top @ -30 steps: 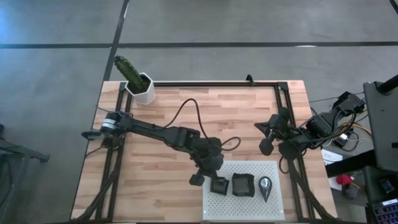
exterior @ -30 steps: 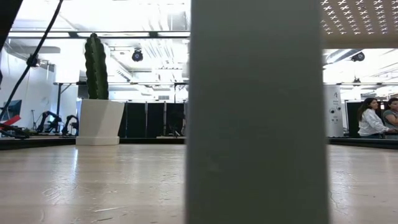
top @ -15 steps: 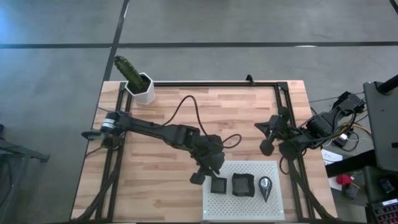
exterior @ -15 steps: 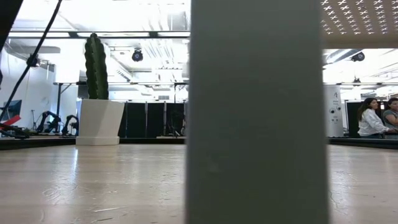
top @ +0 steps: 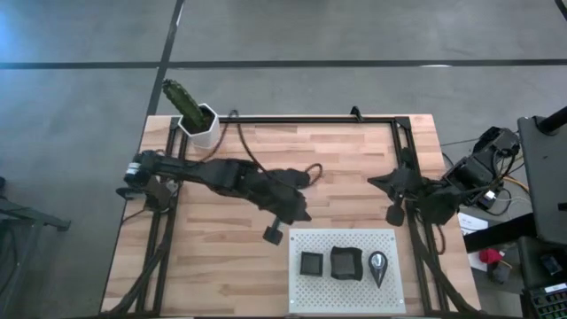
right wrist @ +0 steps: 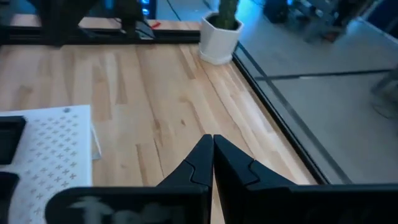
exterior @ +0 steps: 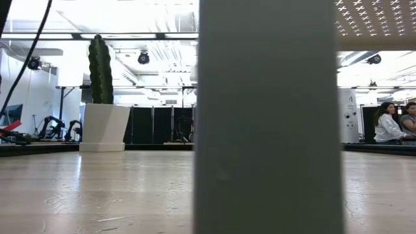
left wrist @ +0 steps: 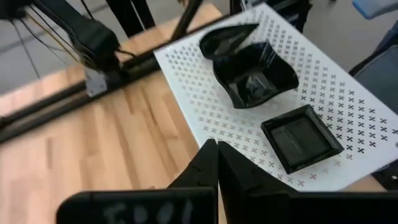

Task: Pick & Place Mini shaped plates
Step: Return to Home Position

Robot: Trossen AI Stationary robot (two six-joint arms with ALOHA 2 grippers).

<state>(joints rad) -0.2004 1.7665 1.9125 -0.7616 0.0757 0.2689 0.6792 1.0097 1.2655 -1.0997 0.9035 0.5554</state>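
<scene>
Three mini shaped plates sit in a row on the white perforated board (top: 344, 292): a square one (top: 311, 263), a wavy-edged one (top: 345, 262) and a teardrop one (top: 378, 267). The left wrist view shows the square (left wrist: 301, 137), wavy (left wrist: 255, 74) and teardrop (left wrist: 227, 38) plates. My left gripper (top: 273, 233) (left wrist: 216, 148) is shut and empty, just off the board's far-left corner. My right gripper (top: 392, 213) (right wrist: 211, 142) is shut and empty, near the table's right edge, beyond the board's far-right corner.
A white hexagonal pot with a green cactus (top: 202, 124) (exterior: 104, 127) (right wrist: 221, 34) stands at the far-left corner. A black frame rail (top: 310, 118) runs along the table edges. A wide grey upright (exterior: 266, 117) blocks the middle of the low view. Bare wood lies far of the board.
My left gripper has drawn back from beside the square plate on the board toward the table's left and far side, and its arm has folded back. The square plate stays on the board. My right gripper has shifted slightly toward the table's right edge.
</scene>
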